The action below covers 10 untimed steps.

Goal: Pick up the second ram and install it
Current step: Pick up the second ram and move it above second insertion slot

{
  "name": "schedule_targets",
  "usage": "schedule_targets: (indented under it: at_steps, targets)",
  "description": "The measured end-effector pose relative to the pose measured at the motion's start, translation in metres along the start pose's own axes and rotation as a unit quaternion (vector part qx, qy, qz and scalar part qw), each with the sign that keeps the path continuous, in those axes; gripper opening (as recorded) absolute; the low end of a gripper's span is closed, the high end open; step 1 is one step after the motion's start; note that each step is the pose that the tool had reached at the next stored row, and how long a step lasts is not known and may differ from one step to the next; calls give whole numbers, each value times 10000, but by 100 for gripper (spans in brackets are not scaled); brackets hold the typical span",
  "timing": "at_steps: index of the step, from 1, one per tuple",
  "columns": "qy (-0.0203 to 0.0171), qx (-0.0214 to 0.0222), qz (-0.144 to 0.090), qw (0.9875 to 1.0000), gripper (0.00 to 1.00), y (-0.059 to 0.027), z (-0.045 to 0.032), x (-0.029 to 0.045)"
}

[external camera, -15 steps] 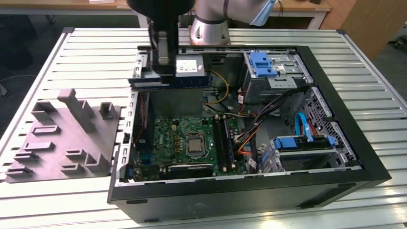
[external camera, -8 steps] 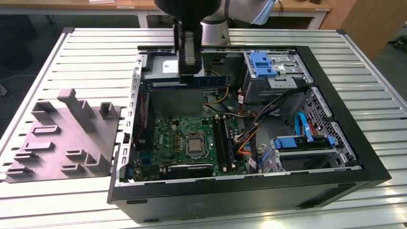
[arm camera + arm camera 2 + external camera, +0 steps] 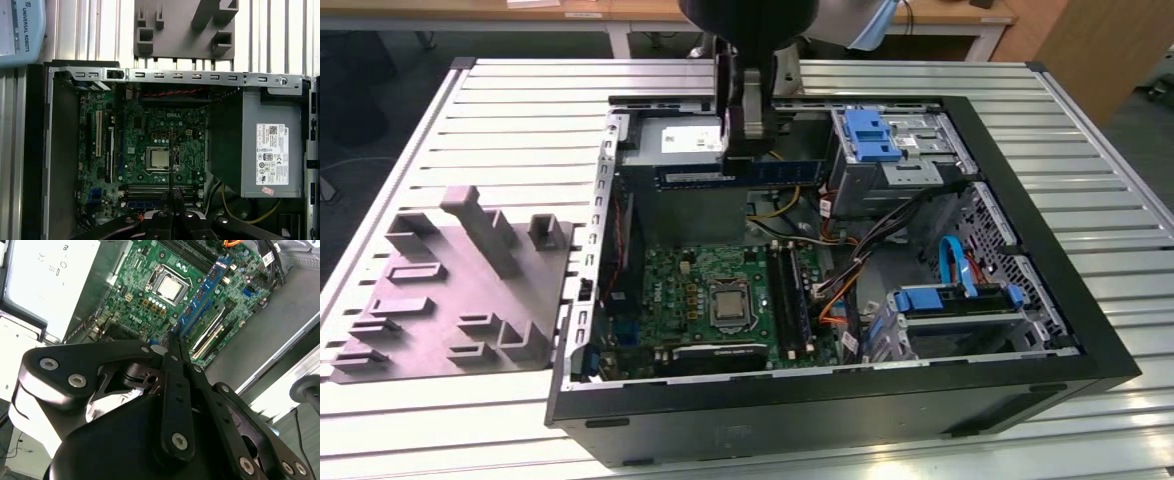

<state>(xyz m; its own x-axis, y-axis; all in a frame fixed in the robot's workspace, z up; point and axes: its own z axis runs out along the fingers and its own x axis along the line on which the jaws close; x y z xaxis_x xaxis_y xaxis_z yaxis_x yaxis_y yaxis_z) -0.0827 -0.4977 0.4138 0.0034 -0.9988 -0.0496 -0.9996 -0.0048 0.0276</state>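
The second ram [image 3: 787, 172], a thin, long bluish board with a row of black chips, is held level and on edge. It is clamped near its middle by the gripper [image 3: 747, 160]. It is suspended inside the open case [image 3: 1067, 330], near the grey power supply [image 3: 674, 145], above the motherboard [image 3: 707, 285].

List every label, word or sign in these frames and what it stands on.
On the power supply: white label, fine print and marks, illegible.
Beside that label: small red sticker, illegible.
On the motherboard: white maker's lettering, tiny illegible codes.
On the pale blue housing: dark maker's lettering.
On the ram, held in the hand: nothing legible.
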Motion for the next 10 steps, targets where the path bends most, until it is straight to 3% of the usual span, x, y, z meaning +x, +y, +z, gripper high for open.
schedule_targets:
  at_steps: [6, 10]
  targets:
    - [1, -10, -1, 10000, 12, -19, 39, 1]
    - [0, -62, 2, 10000, 12, -77, 95, 5]
